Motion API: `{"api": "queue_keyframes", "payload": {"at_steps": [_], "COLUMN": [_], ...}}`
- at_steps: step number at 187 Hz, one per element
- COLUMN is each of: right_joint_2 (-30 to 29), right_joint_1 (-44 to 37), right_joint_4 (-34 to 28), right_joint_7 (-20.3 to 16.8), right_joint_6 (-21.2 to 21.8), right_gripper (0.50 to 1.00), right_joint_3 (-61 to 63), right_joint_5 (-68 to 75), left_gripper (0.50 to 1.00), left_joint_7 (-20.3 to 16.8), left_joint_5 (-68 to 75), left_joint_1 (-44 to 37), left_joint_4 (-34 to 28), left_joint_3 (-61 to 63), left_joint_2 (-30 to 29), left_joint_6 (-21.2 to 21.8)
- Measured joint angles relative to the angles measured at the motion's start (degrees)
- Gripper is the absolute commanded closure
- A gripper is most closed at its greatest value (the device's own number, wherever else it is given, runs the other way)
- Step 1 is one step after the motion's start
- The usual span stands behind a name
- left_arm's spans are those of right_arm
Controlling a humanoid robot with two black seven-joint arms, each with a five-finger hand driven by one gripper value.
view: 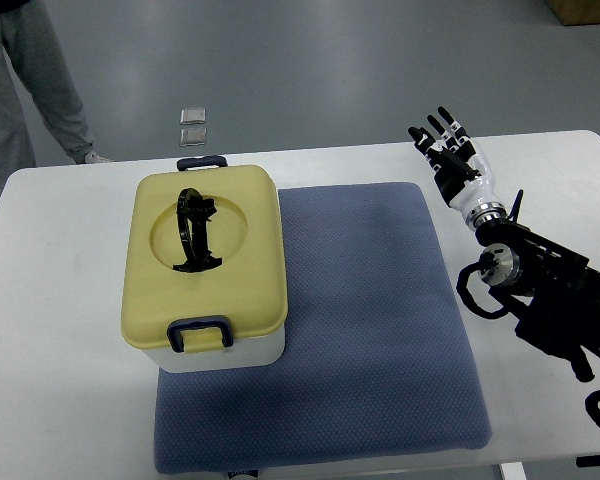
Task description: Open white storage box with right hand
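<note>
A white storage box [225,355] with a pale yellow lid [205,255] stands on the left part of a blue mat [365,330]. The lid is down. It has a black carry handle [193,232] lying flat in a round recess, a dark blue latch at the near edge [201,333] and another at the far edge [201,162]. My right hand [445,140] is over the table to the right of the box, well apart from it, fingers spread and holding nothing. Its black arm [540,285] comes in from the right edge. My left arm is out of view.
The white table [50,330] carries the mat and box. A person's legs [30,80] stand on the floor at the far left. Two small clear packets [193,125] lie on the floor beyond the table. A cardboard box corner [585,12] shows top right.
</note>
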State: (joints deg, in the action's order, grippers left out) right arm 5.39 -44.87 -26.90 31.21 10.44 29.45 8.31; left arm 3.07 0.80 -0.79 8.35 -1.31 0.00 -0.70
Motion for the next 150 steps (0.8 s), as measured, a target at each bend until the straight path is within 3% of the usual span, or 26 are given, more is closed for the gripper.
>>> {"api": "queue_keyframes", "payload": {"at_steps": [57, 110, 150], "right_joint_2": [0.2, 2.9, 4.9], "right_joint_1": [-3.8, -15.1, -24.9], "right_joint_4": [-0.9, -6.8, -12.5], "right_joint_7": [-0.1, 1.5, 1.6], "right_joint_6": [0.1, 1.0, 8.0], "right_gripper": [0.572, 0.574, 0.576], "right_joint_3": [-1.0, -1.2, -1.4], "right_joint_5": [-4.1, -30.2, -46.5], "left_gripper": [0.5, 0.5, 0.5], "left_joint_7": [0.0, 0.0, 0.0], "left_joint_5": [0.0, 0.0, 0.0], "left_joint_1": [0.0, 0.0, 0.0], "left_joint_4": [0.0, 0.0, 0.0], "left_joint_3": [0.0, 0.0, 0.0], "left_joint_2": [0.0, 0.0, 0.0], "left_joint_6": [0.0, 0.0, 0.0]}}
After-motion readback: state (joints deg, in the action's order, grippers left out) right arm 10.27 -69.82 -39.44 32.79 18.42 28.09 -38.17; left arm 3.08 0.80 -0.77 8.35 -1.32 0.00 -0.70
